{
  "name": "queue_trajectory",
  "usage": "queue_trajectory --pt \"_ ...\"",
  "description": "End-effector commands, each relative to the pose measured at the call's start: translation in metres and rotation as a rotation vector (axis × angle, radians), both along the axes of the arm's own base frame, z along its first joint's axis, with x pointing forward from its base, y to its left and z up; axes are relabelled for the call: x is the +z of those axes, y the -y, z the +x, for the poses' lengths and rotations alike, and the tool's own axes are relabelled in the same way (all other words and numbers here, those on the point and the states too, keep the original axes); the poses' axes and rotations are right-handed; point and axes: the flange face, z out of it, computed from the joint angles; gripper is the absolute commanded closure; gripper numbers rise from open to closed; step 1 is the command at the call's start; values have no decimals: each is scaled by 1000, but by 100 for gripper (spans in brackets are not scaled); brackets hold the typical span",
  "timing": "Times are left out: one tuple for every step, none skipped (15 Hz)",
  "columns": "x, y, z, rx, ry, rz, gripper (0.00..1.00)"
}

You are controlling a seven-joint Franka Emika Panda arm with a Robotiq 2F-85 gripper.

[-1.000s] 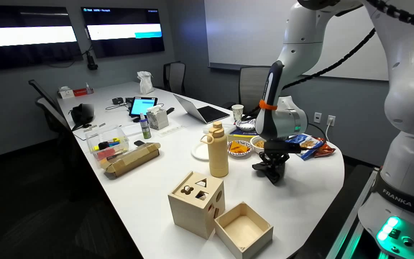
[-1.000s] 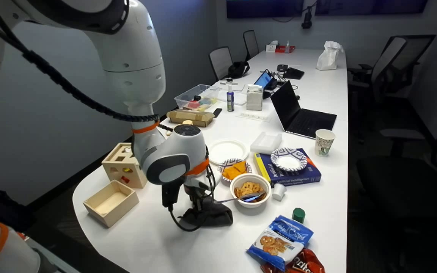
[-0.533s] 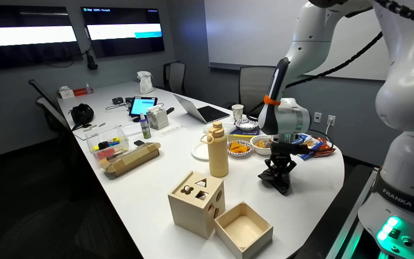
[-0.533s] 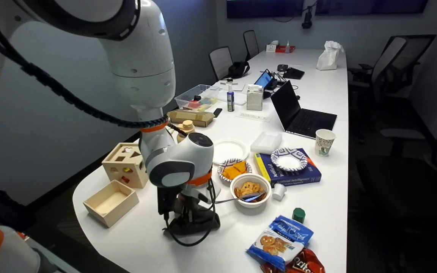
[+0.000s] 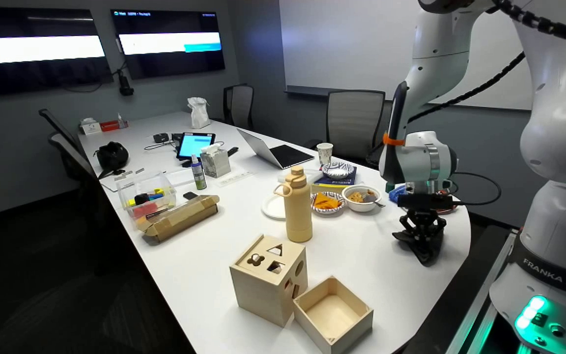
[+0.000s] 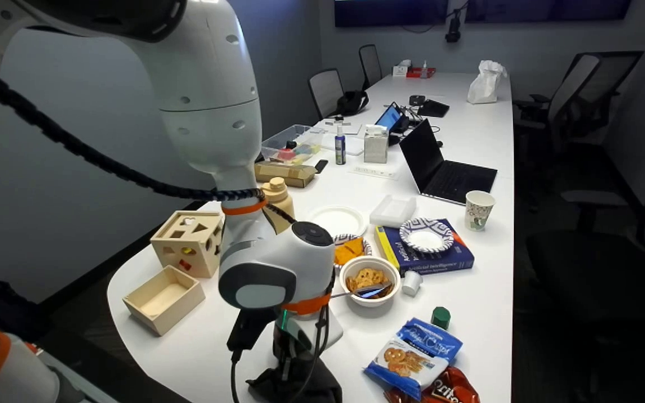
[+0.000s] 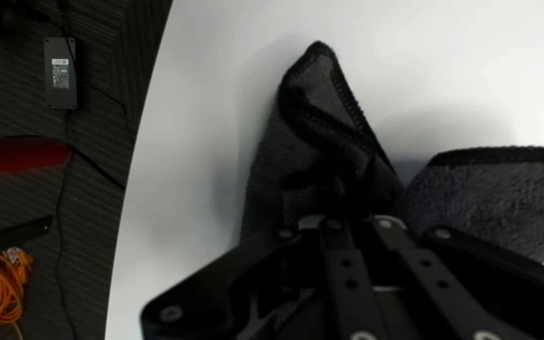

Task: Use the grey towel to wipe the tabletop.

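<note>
Where the tabletop (image 5: 352, 255) shows its left edge in an exterior view, the shape sorter (image 5: 263, 290) stands near; tan bottle (image 5: 298, 209) farther back; open wooden box (image 5: 353, 332) just right of the sorter. Snack bowl (image 5: 360, 207) on the far side. White surface stretches right from there, room for me to move. At right, my gripper (image 7: 354, 222) is pinched narrow on folds of the grey towel (image 7: 442, 208); touching the tabletop or just above, I cannot tell. Wrist view: white strip between towel and edge.
</note>
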Motion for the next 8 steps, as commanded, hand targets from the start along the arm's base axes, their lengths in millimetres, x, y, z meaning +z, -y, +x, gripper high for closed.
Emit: queue_trajectory --pt "-9 9 18 -22 90 7 99" --pt "-10 4 28 0 117 22 99" --pt "-11 -4 37 36 141 43 99" --pt "-13 -15 47 90 151 73 99" --pt "-14 -26 53 141 153 108 99" --pt "-15 -36 57 196 154 142 99" --pt "-14 -47 57 243 145 165 99" --pt "-14 -57 58 288 141 188 99"
